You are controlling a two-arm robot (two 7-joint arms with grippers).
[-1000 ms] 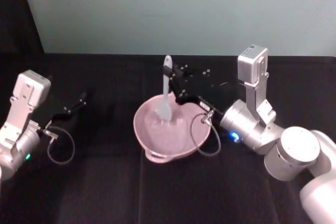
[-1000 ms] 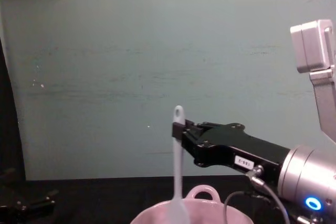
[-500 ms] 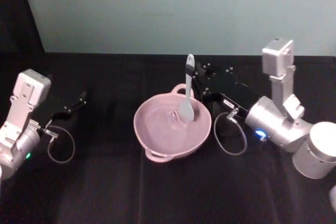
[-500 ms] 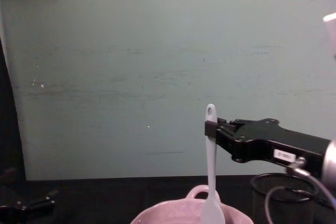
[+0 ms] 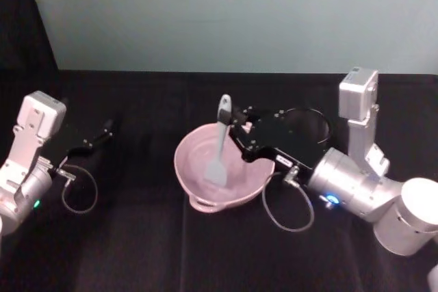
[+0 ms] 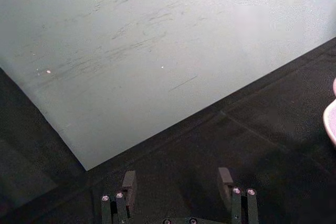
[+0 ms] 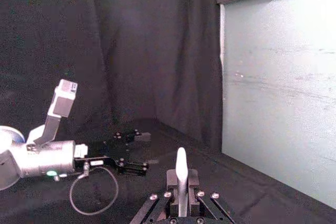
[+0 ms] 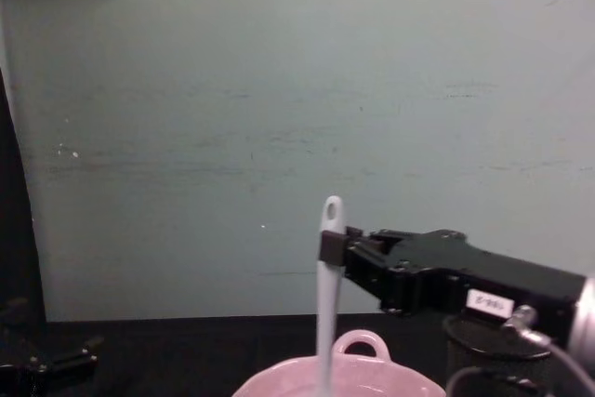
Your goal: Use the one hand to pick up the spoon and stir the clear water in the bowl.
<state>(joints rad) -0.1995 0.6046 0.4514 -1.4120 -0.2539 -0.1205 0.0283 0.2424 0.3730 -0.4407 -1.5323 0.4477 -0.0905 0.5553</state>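
Observation:
The pale pink bowl (image 5: 183,169) sits mid-table with its loop handle (image 8: 361,342) at the far rim. The white spoon (image 5: 220,140) stands nearly upright in it, scoop down in the clear water (image 5: 236,171), which shows as a faint sheen. My right gripper (image 5: 233,126) reaches in from the right above the bowl and is shut on the spoon's handle just below its holed end (image 8: 331,212). The right wrist view shows the spoon handle (image 7: 181,169) pinched between the fingers (image 7: 171,178). My left gripper (image 6: 177,181) rests open at the table's left, holding nothing.
A black mesh cup (image 8: 460,355) stands behind my right gripper, to the right of the bowl. A grey cable (image 5: 280,218) loops from the right wrist onto the black cloth. A pale green wall (image 8: 279,90) closes the table's far side.
My right gripper has swept the spoon around inside the bowl: from the far left side, over to the right rim, and now back left toward the near middle. The left arm has not moved.

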